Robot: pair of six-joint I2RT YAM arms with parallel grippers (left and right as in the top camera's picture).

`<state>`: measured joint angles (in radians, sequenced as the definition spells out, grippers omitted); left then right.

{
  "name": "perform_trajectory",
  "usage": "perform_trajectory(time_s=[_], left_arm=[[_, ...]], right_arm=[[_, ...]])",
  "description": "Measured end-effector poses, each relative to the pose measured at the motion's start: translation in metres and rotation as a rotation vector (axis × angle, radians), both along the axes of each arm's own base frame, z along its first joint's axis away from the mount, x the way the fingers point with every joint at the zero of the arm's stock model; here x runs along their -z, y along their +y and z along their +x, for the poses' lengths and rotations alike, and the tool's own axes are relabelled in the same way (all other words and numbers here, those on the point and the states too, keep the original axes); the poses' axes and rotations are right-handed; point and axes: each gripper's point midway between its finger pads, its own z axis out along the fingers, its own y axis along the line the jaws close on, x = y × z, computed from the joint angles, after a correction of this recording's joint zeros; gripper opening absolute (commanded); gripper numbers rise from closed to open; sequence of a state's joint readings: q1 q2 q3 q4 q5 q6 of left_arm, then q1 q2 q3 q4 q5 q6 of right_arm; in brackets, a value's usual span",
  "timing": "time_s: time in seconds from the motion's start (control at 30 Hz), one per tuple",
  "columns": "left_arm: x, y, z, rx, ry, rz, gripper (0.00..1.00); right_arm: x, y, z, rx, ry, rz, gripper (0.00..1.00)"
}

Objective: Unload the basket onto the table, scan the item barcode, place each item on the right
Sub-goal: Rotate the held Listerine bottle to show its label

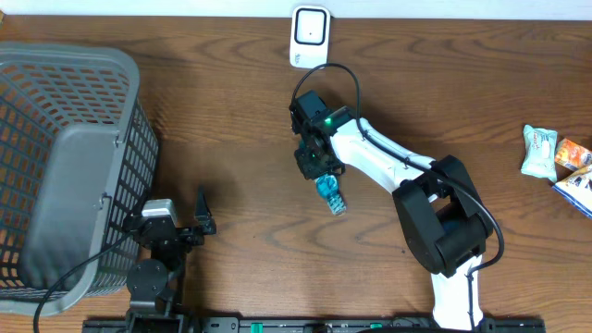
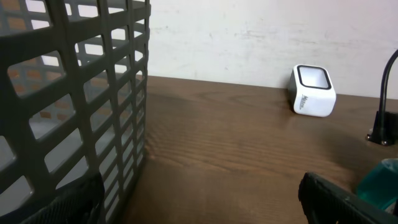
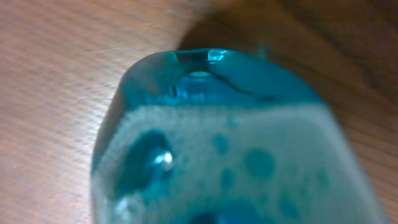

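The item is a small teal-blue translucent bottle (image 1: 332,197) with a pale dotted label. It lies in my right gripper (image 1: 323,176) on the middle of the table, and the jaws are shut on its top. In the right wrist view the item (image 3: 224,149) fills about half of the frame and hides the fingers. No barcode shows on it. The white barcode scanner (image 1: 310,35) stands at the far edge of the table, well beyond the item. My left gripper (image 1: 200,220) rests open and empty next to the basket. From the left wrist, the scanner (image 2: 313,92) and a corner of the item (image 2: 383,180) are visible.
A large grey mesh basket (image 1: 65,166) fills the left side, close to the left arm, and its wall (image 2: 74,93) fills the left of that wrist view. Snack packets (image 1: 539,153) lie at the right edge. A black cable (image 1: 338,79) loops above the right wrist.
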<state>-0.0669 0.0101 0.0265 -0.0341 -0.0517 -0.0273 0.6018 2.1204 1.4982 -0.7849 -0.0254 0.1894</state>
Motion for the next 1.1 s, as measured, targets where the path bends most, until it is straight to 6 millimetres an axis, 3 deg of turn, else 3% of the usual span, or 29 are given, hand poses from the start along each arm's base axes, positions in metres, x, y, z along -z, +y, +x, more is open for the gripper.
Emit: perform_trajectory(time_s=[0.37, 0.53, 0.6, 0.77, 0.93, 1.1], left_arm=[[0.0, 0.0, 0.0, 0.0, 0.0, 0.0, 1.0], [0.0, 0.0, 0.0, 0.0, 0.0, 0.0, 1.0], [0.0, 0.0, 0.0, 0.0, 0.0, 0.0, 1.0], [0.0, 0.0, 0.0, 0.0, 0.0, 0.0, 1.0], [0.0, 0.0, 0.0, 0.0, 0.0, 0.0, 1.0], [0.0, 0.0, 0.0, 0.0, 0.0, 0.0, 1.0]], right_arm=[[-0.001, -0.027, 0.014, 0.055, -0.066, -0.16, 0.33], [-0.001, -0.031, 0.018, 0.076, -0.084, -0.18, 0.53], [-0.001, -0.031, 0.019, 0.083, -0.088, -0.18, 0.56], [-0.002, -0.031, 0.02, 0.087, -0.093, -0.183, 0.56], [-0.003, -0.033, 0.018, 0.088, -0.082, -0.195, 0.45], [-0.013, -0.033, 0.019, 0.085, -0.068, -0.206, 0.5]])
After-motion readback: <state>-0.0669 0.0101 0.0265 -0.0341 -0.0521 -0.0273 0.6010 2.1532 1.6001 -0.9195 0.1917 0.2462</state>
